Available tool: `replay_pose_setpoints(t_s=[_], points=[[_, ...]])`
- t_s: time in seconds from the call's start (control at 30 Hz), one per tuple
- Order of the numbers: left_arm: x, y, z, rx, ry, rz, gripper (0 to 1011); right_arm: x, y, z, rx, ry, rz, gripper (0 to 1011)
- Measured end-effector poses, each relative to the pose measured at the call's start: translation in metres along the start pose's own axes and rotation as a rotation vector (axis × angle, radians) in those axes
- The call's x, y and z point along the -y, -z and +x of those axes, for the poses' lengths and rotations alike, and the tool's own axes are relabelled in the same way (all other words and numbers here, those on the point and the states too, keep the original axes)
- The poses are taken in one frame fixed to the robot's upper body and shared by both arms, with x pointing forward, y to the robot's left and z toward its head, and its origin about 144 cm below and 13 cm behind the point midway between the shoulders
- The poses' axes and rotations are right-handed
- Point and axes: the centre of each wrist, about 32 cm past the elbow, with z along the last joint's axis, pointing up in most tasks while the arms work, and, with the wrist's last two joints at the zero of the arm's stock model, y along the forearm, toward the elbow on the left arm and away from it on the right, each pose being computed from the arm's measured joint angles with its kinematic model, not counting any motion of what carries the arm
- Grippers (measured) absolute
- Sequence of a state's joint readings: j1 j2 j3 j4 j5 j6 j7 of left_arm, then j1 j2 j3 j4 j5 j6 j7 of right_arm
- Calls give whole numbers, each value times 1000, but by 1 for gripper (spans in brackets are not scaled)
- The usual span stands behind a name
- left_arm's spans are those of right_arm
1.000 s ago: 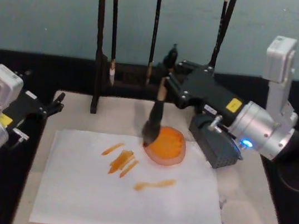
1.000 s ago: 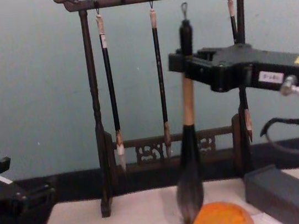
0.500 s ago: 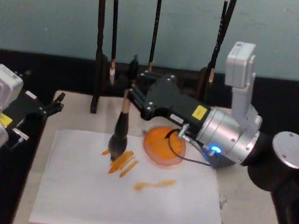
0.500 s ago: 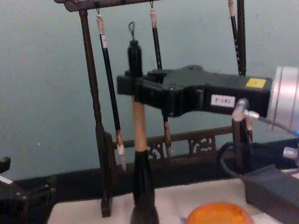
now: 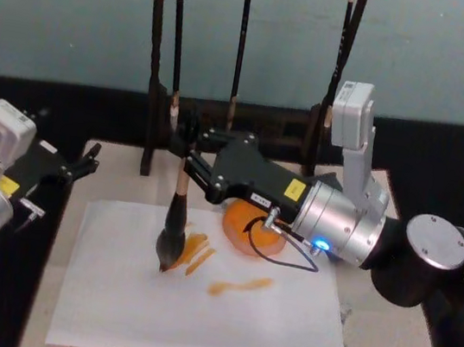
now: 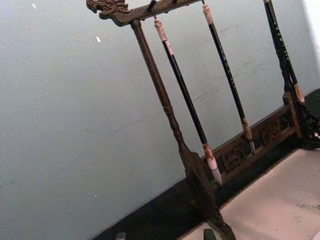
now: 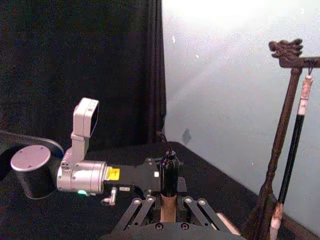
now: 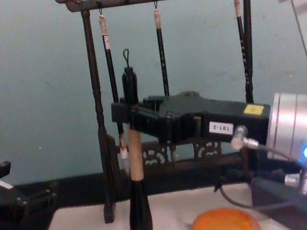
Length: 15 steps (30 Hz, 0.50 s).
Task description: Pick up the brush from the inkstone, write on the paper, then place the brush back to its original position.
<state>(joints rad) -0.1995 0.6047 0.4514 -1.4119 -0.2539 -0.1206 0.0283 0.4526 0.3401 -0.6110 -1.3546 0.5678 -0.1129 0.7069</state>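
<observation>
Right gripper (image 5: 186, 160) clamped on brush (image 5: 172, 227) shaft, upright. Tip directly below it, apparently on paper (image 5: 193, 316). Risk: pressing too hard splays the bristles and drags the loose sheet. Inkstone (image 5: 243, 225) just behind its wrist; the sweep back could clip it. Left gripper (image 5: 76, 166) parked well aside.

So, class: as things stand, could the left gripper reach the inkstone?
Probably not cleanly: the right gripper, shut on the brush standing on the paper, lies between the left gripper and the inkstone.
</observation>
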Motion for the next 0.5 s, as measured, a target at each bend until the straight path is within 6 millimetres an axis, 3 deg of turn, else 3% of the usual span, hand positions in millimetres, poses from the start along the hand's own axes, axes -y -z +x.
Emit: replay_pose_setpoints(t_s=[0.5], points=[[0,0,0,0,0,0,1001,4,11,6,9,18,-33,176]])
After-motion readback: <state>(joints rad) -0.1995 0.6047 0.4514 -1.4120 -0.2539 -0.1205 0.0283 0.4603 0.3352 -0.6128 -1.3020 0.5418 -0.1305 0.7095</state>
